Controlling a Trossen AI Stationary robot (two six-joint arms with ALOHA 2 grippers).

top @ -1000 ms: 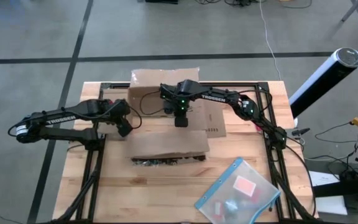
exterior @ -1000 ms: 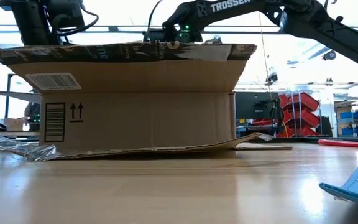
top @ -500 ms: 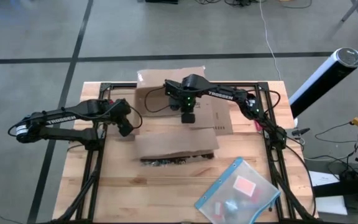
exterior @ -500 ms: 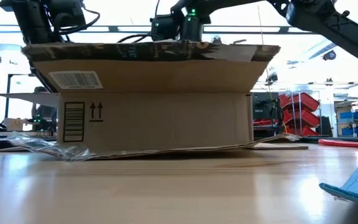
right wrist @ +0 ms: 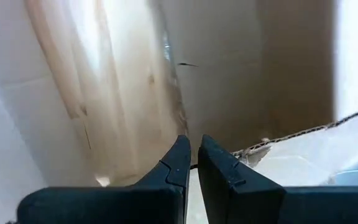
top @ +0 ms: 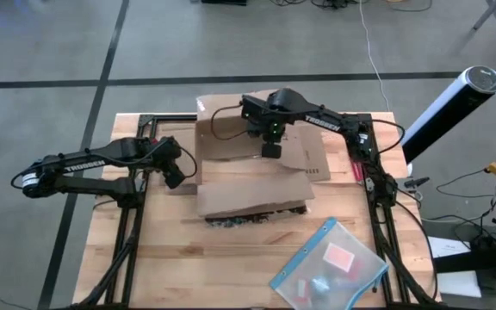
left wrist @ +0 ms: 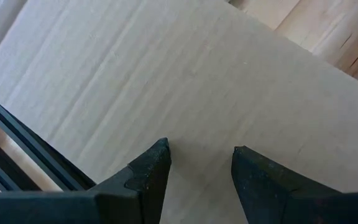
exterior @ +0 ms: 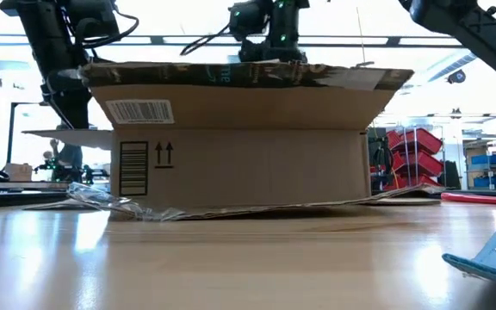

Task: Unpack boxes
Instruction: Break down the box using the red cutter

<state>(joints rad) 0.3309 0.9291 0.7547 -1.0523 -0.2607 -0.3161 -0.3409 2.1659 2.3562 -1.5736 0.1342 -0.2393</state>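
cardboard box (top: 252, 172) lies directly beneath the right tool (top: 269, 149), fingers nearly closed inside it, empty; left tool (top: 176, 178), parted, empty, waits beside its left wall.

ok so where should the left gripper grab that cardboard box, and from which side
Probably the side flap sticking out level on the cardboard box toward the left gripper. It is a thin free edge at gripper height, so open fingers could slide over it sideways from the left. The box walls look too wide to pinch. The right gripper is already inside.
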